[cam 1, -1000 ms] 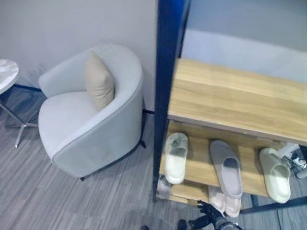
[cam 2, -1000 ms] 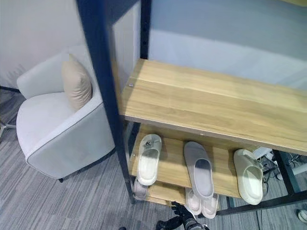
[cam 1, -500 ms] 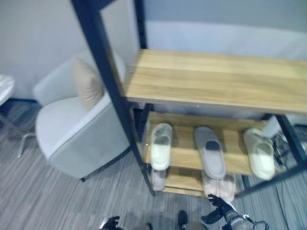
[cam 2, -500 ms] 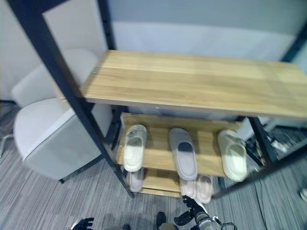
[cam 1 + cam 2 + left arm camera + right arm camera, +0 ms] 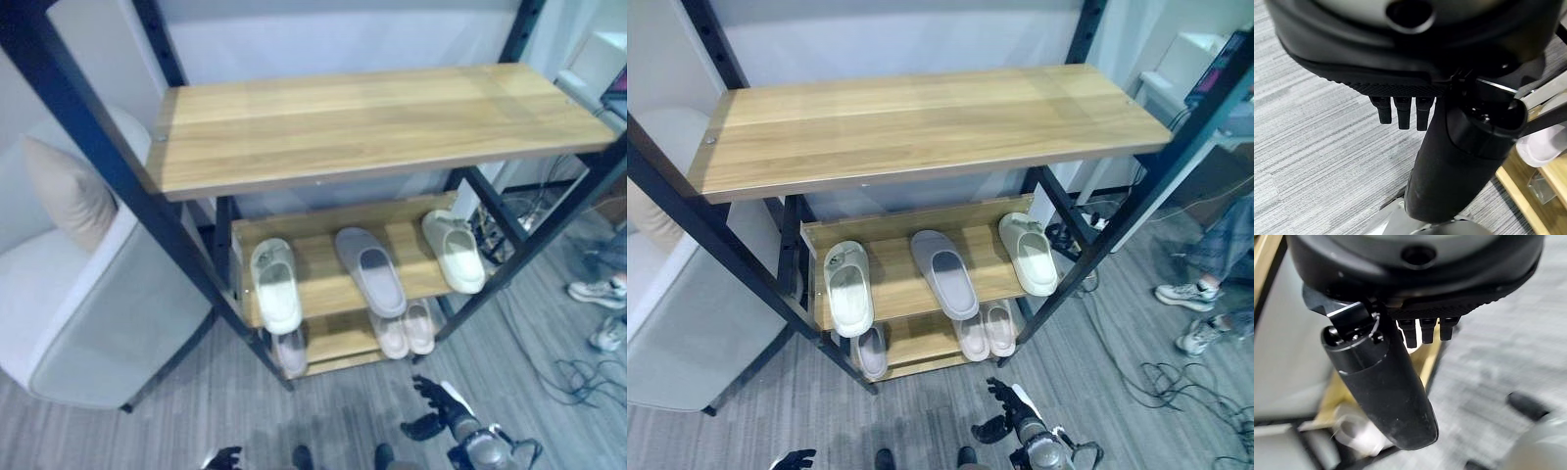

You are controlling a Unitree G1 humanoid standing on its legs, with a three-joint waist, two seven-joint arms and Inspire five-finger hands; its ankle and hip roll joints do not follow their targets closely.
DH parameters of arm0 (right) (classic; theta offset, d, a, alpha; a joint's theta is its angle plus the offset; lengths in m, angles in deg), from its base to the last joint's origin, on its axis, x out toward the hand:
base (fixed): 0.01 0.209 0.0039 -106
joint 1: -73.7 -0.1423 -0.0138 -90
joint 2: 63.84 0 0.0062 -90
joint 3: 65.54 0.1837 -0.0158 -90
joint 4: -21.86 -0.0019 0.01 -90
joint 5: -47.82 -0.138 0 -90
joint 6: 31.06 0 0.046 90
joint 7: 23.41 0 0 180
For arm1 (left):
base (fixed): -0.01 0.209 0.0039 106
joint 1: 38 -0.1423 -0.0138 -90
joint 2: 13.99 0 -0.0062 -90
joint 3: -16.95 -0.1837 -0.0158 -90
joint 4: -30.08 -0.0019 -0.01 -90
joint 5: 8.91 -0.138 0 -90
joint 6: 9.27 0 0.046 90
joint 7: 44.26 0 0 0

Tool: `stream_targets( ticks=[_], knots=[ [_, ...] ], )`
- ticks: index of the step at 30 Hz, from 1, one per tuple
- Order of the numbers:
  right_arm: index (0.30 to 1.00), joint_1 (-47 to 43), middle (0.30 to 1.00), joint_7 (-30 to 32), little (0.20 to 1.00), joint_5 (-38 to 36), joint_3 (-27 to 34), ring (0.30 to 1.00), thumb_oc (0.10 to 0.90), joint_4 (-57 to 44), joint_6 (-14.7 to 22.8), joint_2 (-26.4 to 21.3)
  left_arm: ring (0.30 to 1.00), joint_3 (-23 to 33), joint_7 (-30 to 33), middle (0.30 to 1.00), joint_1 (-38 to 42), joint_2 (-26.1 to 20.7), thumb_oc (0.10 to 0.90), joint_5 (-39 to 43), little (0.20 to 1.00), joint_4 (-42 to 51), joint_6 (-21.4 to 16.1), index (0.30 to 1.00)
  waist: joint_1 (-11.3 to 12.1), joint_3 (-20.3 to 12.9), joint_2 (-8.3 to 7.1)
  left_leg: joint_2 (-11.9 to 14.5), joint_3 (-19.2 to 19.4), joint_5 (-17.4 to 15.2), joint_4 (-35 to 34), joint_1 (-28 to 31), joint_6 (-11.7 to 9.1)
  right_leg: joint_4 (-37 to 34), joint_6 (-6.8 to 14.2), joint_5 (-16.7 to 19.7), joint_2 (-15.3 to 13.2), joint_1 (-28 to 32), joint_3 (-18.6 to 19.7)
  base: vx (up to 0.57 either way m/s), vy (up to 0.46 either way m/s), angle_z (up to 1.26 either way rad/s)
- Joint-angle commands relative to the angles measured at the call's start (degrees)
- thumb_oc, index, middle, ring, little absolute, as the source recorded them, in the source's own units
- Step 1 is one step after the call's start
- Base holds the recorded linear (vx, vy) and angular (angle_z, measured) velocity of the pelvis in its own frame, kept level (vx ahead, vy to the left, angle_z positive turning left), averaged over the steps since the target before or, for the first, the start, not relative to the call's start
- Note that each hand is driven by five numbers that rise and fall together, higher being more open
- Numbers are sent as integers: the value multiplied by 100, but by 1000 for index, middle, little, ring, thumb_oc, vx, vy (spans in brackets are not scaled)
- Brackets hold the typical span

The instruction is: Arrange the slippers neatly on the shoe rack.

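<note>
The shoe rack [image 5: 372, 117] has a black frame and wooden shelves. On its middle shelf lie a cream slipper [image 5: 276, 287] at the left, a grey slipper [image 5: 370, 271] in the middle and another cream slipper [image 5: 454, 252] at the right, all toes inward. The bottom shelf holds a pink pair [image 5: 407, 330] and a single pale slipper [image 5: 291, 351]. My right hand [image 5: 438, 406] hangs open above the floor in front of the rack, holding nothing. My left hand [image 5: 223, 457] is low at the front edge, its fingers [image 5: 1403, 110] straight and empty.
A grey armchair [image 5: 69, 313] with a beige cushion [image 5: 64, 191] stands left of the rack. A person's legs and white shoes [image 5: 593, 292] are at the right, with loose cables [image 5: 578, 377] on the carpet there.
The camera has swung right, so the rack now fills the middle and the armchair sits at the left edge. The slippers lie as before. Both hands stay low.
</note>
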Motion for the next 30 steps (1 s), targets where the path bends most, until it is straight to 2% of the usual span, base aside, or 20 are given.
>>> stream_targets(
  ticks=[1,3,8,10,11,13,15,16,19,20,24,26,30],
  knots=[
    [900,-81,900,-380,900,-566,-170,900,800,-1128,554,-137,900,-85,-13,900,191,-65,800,-178,900,-174,-138,900,7,-182,-193,-178,-265,-621,339,-148,38,394,222,-452,-122,-245,110,-1,-59,1],
    [900,-165,900,-670,900,-907,-445,900,800,-1558,538,-253,900,-295,-42,900,250,40,800,-302,900,-84,-160,900,29,-234,-174,-171,-341,-463,56,-85,-25,181,199,-452,-83,-133,32,-3,-97,5],
    [900,-418,900,-968,900,-953,-915,900,800,-2294,567,-504,900,-494,-39,900,277,166,800,-397,900,0,-202,900,78,-318,-174,-119,-376,-352,-230,58,-105,-106,194,-446,1,56,-91,22,-55,20],
    [900,-566,900,-1009,900,-949,-990,900,800,-2771,604,-646,900,-519,-25,900,278,181,800,-416,900,40,-197,900,97,-331,-181,-78,-381,-341,-242,92,-129,-172,186,-440,28,110,-117,34,-63,5],
    [900,-647,900,-995,900,-956,-927,900,800,-3393,743,-844,900,-536,19,900,234,205,800,-448,900,63,-206,900,111,-338,-190,-51,-388,-343,-245,133,-141,-203,168,-453,57,162,-130,31,-50,2],
    [900,-642,900,-973,900,-962,-843,900,800,-3678,786,-928,900,-548,29,900,213,233,800,-475,900,46,-210,900,115,-342,-189,-39,-397,-342,-247,155,-149,-215,161,-466,72,194,-133,40,-43,1],
    [900,-710,900,-834,900,-838,-659,900,800,-4061,879,-1078,900,-521,45,900,173,260,800,-465,900,11,-209,900,124,-358,-191,-15,-401,-337,-259,181,-159,-249,152,-477,95,232,-153,51,-41,5],
    [900,-780,900,-560,900,-629,-338,900,800,-4380,998,-1177,900,-445,79,900,86,291,800,-459,900,-45,-203,900,128,-384,-190,-3,-394,-334,-276,202,-164,-308,151,-467,110,269,-168,32,-19,9],
    [900,-830,900,-219,900,-271,7,900,800,-4542,1046,-1256,900,-323,73,900,19,325,800,-344,900,-101,-197,900,147,-407,-186,9,-401,-329,-295,220,-172,-374,154,-452,127,310,-196,49,-21,4],
    [900,-897,900,140,900,20,349,900,800,-4506,1074,-1225,900,-220,109,900,-70,330,800,-293,900,-149,-186,900,174,-413,-187,17,-414,-324,-298,217,-176,-413,156,-436,134,332,-229,62,-23,2],
    [900,-1074,900,624,900,437,780,900,800,-4361,1019,-1225,900,-148,122,900,-184,318,800,-312,900,-174,-178,900,228,-404,-195,18,-462,-323,-298,182,-174,-439,159,-414,142,322,-268,42,-4,2],
    [900,-1418,900,1167,900,808,1150,900,800,-4122,908,-1307,900,-118,187,900,-200,242,800,-259,900,-107,-171,900,291,-305,-205,11,-511,-283,-298,39,-180,-435,162,-391,144,209,-291,0,0,0],
    [900,-1719,900,1601,900,897,1483,900,800,-3923,858,-1378,900,-141,214,900,-262,191,800,-210,900,-61,-186,900,379,-268,-218,-1,-571,-280,-298,-62,-171,-467,153,-375,153,137,-324,3,19,11]
  ],
)
